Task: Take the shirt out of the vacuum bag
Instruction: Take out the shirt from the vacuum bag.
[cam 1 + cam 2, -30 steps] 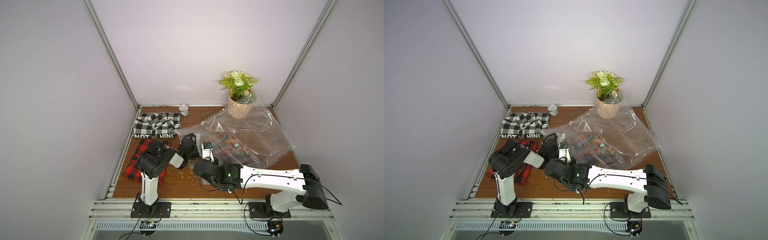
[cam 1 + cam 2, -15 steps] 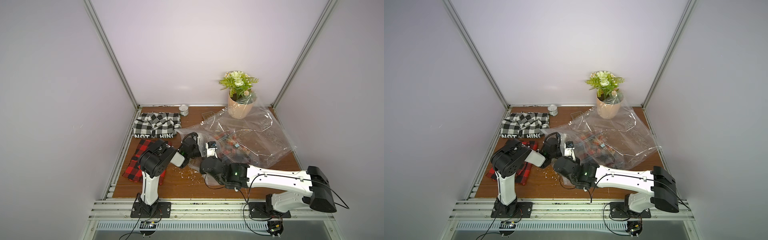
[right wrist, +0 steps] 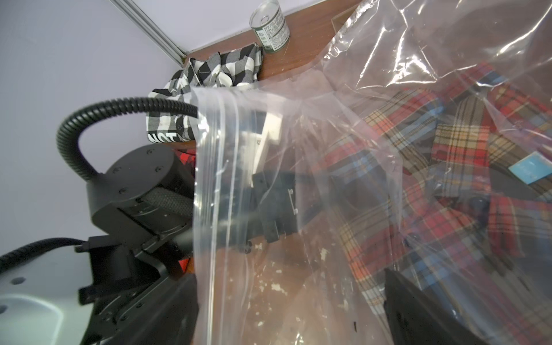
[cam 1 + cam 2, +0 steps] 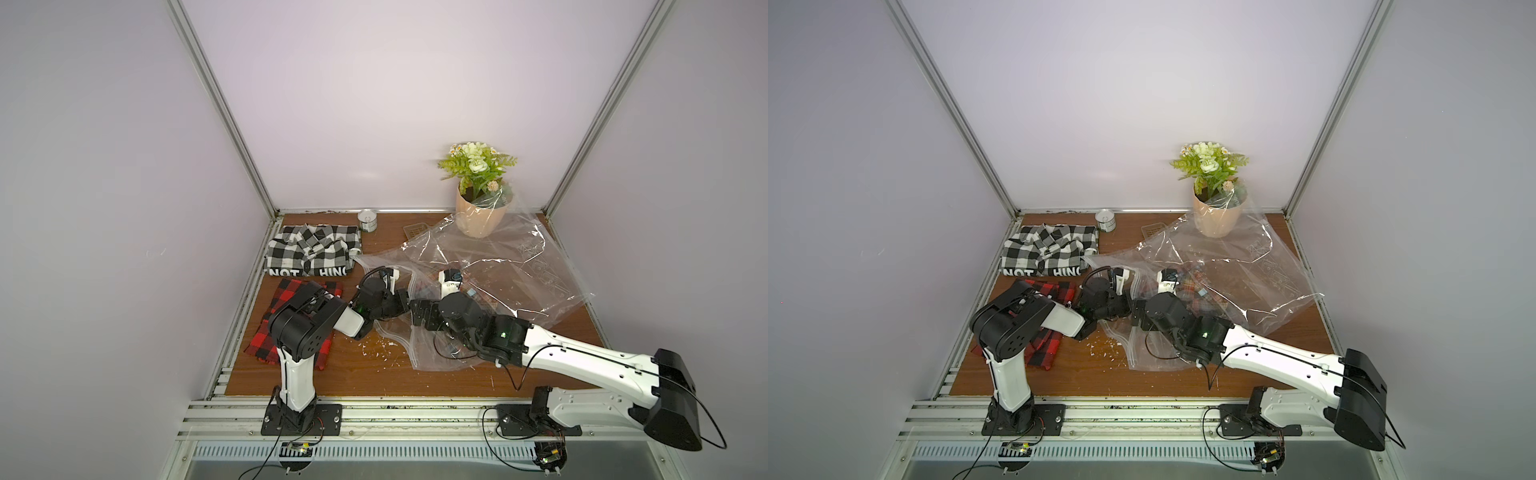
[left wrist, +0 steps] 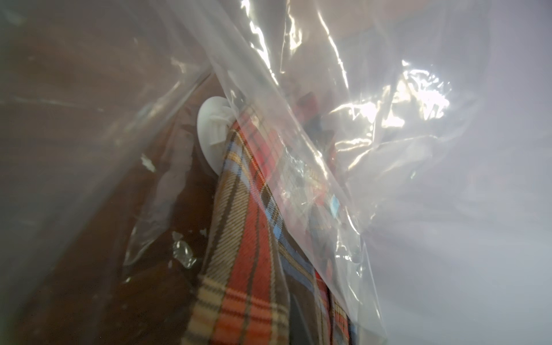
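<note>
The vacuum bag (image 4: 498, 257) (image 4: 1246, 266) lies crumpled and clear over the right half of the table, its zip-seal edge (image 3: 209, 209) towards my arms. Inside it sits the shirt (image 4: 478, 297) (image 5: 248, 268), a red, blue and tan tartan, next to the round white valve (image 5: 210, 134). My left gripper (image 4: 401, 301) reaches in through the bag's mouth. Its fingers are hidden, and a taut fold of tartan runs right up to them. My right gripper (image 3: 292, 313) (image 4: 419, 320) stands open just in front, the loose zip edge hanging between its fingers.
A black-and-white check shirt (image 4: 311, 253) lies at the back left, and a red-and-black check cloth (image 4: 291, 324) sits under my left arm. A tin can (image 4: 368, 220) and a potted plant (image 4: 478, 208) stand at the back wall. White crumbs (image 4: 382, 349) dot the wood.
My right gripper has opened wide and let go of the bag's edge, which now hangs loose. My left gripper has shut deeper inside the bag's mouth.
</note>
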